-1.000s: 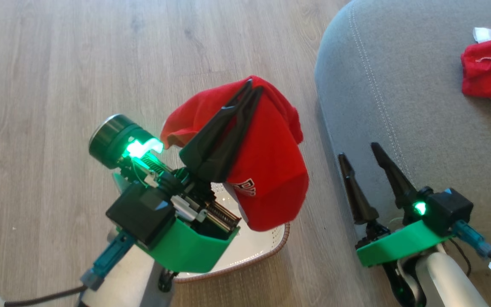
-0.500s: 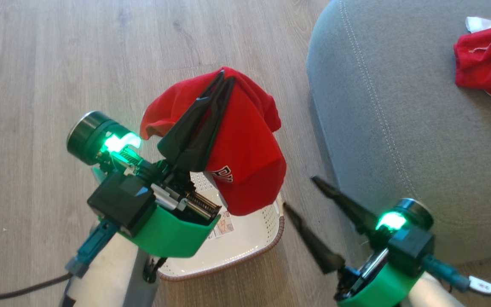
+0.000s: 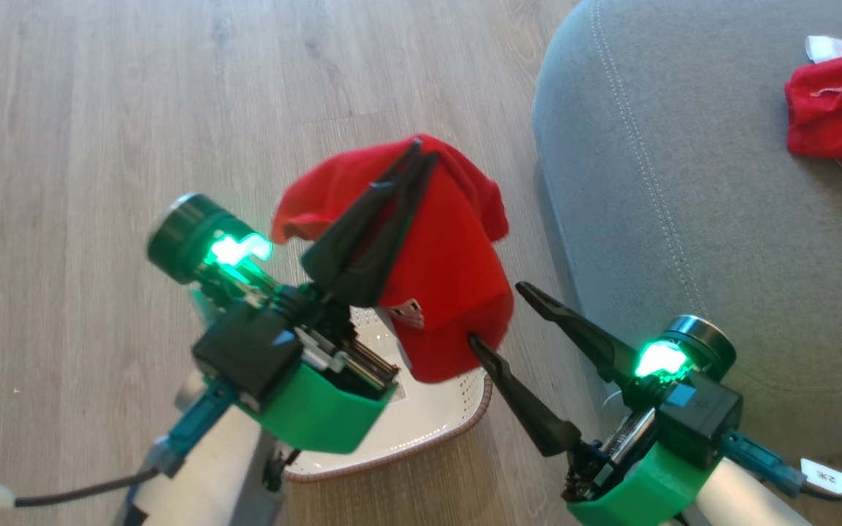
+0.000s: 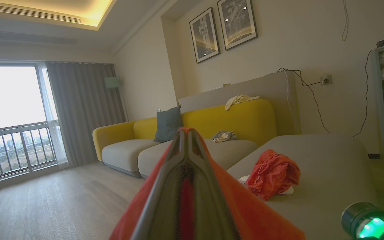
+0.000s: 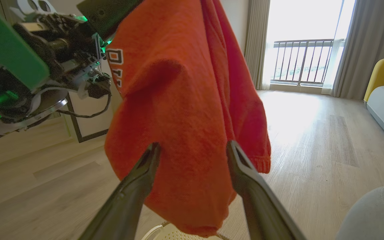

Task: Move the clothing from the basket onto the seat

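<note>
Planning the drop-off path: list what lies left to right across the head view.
Bare wood floor → hanging red garment → grey-green seat → red garment lying on the seat.

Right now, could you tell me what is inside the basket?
Bare white perforated floor shows inside the basket. The hanging red garment and the left gripper holding it cover the rest, so more clothing there cannot be ruled out.

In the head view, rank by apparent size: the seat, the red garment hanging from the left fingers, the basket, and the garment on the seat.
1. seat
2. hanging garment, though nearer the camera
3. basket and garment on the seat: unsure, one mostly covered, the other cut off
</note>
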You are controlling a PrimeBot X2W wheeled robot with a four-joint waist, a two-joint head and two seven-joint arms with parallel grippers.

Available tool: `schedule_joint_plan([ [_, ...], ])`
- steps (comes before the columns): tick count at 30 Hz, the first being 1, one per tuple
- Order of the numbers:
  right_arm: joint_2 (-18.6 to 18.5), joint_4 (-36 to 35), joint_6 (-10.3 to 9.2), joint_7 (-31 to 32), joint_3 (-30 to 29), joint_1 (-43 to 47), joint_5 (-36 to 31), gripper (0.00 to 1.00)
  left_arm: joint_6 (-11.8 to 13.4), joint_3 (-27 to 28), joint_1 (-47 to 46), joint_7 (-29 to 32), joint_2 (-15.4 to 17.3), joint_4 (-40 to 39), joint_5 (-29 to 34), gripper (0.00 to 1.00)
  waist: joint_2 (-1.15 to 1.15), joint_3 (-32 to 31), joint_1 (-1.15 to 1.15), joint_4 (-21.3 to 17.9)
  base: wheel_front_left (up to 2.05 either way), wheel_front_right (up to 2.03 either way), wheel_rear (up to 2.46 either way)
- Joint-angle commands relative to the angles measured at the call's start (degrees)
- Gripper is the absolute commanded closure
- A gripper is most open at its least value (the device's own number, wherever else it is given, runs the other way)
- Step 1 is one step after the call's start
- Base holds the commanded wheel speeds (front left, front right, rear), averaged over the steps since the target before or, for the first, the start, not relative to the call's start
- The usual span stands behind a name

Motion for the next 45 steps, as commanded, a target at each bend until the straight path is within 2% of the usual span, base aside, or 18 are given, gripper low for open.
schedule_joint_plan([
  [1, 0.3, -1.6, -0.01, -0.4, 0.1, -1.4, -0.6, 0.00, -0.1, 1.6, -2.1, -0.2, 0.6, -1.6, 0.5, 1.00, 0.00, -0.1, 0.00, 0.1, 0.00, 0.00, 0.00],
  [8, 0.9, -0.8, -0.01, -0.4, -0.1, -2.1, -1.0, 0.00, -0.1, -2.5, -1.9, -0.2, 0.9, -1.2, 0.6, 1.00, 0.00, -0.5, 0.00, 0.9, 0.00, 0.00, 0.00],
  [16, -0.1, 1.2, -0.01, -0.4, 3.4, -4.8, -1.8, 0.00, -0.1, -8.1, -2.1, -0.2, 1.7, -0.2, 0.2, 1.00, 0.00, -1.0, 0.00, 1.3, 0.00, 0.00, 0.00],
  [28, 3.0, 4.8, -0.01, -0.4, 2.1, -5.3, -2.7, 0.00, -0.1, -10.8, -1.1, -0.2, 1.5, 1.0, -0.2, 1.00, 0.00, -1.9, 0.00, 1.9, 0.00, 0.00, 0.00],
  [29, 3.4, 5.3, -0.01, -0.4, 1.9, -5.2, -2.3, 0.37, -0.1, -10.9, -1.1, -0.2, 1.4, 1.0, -0.2, 1.00, 0.00, -1.9, 0.00, 2.1, 0.00, 0.00, 0.00],
  [30, 3.8, 5.6, -0.01, -0.4, 1.5, -5.2, -2.1, 0.64, -0.1, -11.0, -1.1, -0.2, 1.4, 1.1, -0.3, 1.00, 0.00, -1.8, 0.00, 2.2, 0.00, 0.00, 0.00],
  [31, 4.2, 5.9, -0.01, -0.4, 1.0, -5.2, -2.0, 1.00, -0.1, -11.0, -1.2, -0.2, 1.4, 1.2, -0.3, 1.00, 0.00, -1.7, 0.00, 2.4, 0.00, 0.00, 0.00],
  [40, 7.6, 7.1, -0.01, -0.4, -3.6, -4.4, -1.8, 1.00, -0.1, -9.6, -1.0, -0.2, 1.5, 2.1, -0.5, 1.00, 0.00, -1.3, 0.00, 3.1, 0.00, 0.00, 0.00],
  [45, 8.2, 6.9, -0.01, -0.4, -5.9, -3.8, -1.4, 1.00, -0.1, -7.5, -0.5, -0.2, 1.3, 3.0, -0.4, 1.00, 0.00, -1.2, 0.00, 3.1, 0.00, 0.00, 0.00],
])
